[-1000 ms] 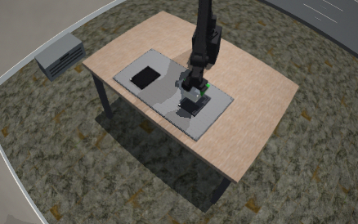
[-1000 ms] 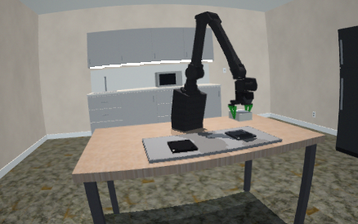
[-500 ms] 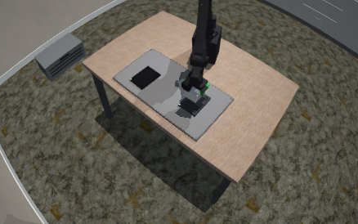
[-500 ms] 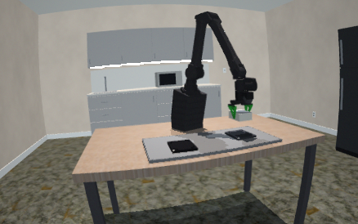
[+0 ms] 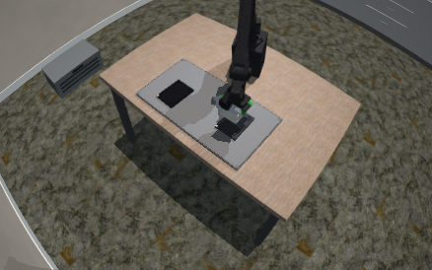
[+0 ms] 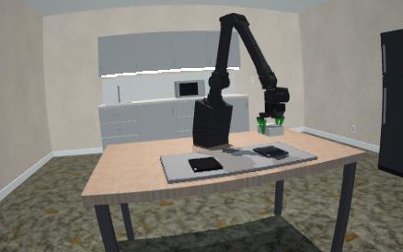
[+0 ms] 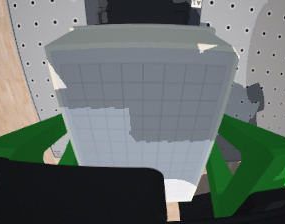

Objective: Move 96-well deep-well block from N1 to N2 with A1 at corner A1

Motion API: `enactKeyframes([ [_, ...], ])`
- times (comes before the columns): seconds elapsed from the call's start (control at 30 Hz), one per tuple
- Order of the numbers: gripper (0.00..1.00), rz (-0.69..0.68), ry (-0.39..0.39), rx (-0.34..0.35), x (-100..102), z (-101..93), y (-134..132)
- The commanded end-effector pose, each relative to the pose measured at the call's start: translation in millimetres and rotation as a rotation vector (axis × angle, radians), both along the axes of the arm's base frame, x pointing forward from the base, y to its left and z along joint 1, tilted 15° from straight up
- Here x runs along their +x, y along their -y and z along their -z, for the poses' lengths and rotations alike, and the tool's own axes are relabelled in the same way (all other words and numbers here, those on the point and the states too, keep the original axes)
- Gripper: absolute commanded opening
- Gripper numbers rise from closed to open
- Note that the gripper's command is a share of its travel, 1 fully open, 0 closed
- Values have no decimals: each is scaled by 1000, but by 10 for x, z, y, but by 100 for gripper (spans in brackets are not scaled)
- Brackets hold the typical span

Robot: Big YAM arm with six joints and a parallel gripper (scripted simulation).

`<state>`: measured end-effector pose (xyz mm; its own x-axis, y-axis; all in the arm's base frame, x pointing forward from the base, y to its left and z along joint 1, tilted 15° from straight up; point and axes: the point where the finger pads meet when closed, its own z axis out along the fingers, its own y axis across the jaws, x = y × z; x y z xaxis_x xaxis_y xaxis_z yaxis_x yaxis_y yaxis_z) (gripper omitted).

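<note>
My gripper (image 6: 270, 122) with green fingers is shut on the pale grey deep-well block (image 6: 270, 130) and holds it in the air above the right-hand nest N2 (image 6: 269, 151). In the wrist view the block (image 7: 141, 106) fills the middle between the green fingers, with the dark nest N2 (image 7: 146, 10) below it. In the overhead view the block (image 5: 232, 113) hangs over N2 (image 5: 233, 128). The other black nest, N1 (image 5: 175, 93), lies empty at the left end of the grey perforated plate (image 5: 208, 110); it also shows in the front view (image 6: 204, 164).
The arm's black base (image 6: 212, 122) stands on the wooden table behind the plate. A grey box (image 5: 72, 67) sits on the floor beyond the table's left end. A black fridge (image 6: 401, 98) stands at the right.
</note>
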<state>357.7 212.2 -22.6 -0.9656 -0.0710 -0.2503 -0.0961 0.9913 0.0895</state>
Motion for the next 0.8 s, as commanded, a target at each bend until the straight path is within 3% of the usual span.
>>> enactKeyframes([
  [0.0, 0, 0, -1, -1, 56, 16, 19],
  [0.77, 0, 0, 17, 10, 180, 265, -42],
])
